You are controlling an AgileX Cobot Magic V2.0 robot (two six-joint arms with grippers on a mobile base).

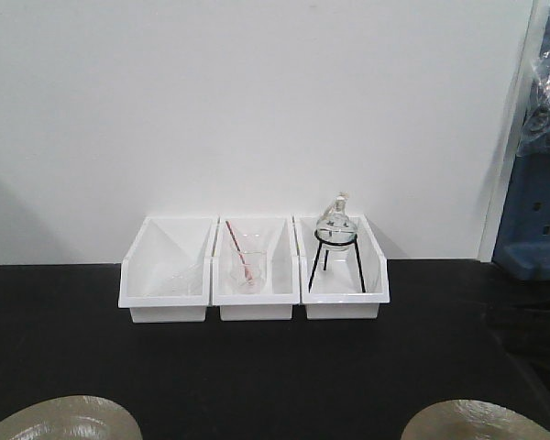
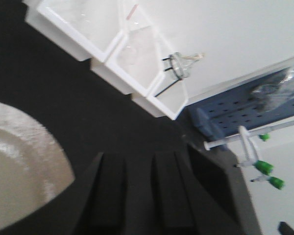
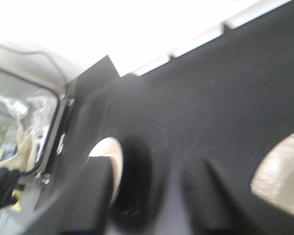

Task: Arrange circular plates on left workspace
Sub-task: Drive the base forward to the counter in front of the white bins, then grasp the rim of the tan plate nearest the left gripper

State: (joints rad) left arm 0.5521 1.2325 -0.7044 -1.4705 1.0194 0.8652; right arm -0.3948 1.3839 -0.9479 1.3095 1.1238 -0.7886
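My left gripper [image 2: 139, 169] stands open, with nothing between its fingers. One circular plate [image 2: 19, 166] lies on the black bench top [image 2: 88, 112] at its 9 o'clock. My right gripper [image 3: 152, 171] looks open also, with the second plate [image 3: 284, 176] at 3 o'clock. The white bins [image 1: 253, 310] are at 12 o'clock, side by side.

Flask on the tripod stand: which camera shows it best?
Exterior front-facing: the flask sits upright and unblocked in the rightmost white bin. The left wrist view shows it smaller, tilted and blurred; the right wrist view misses it entirely.
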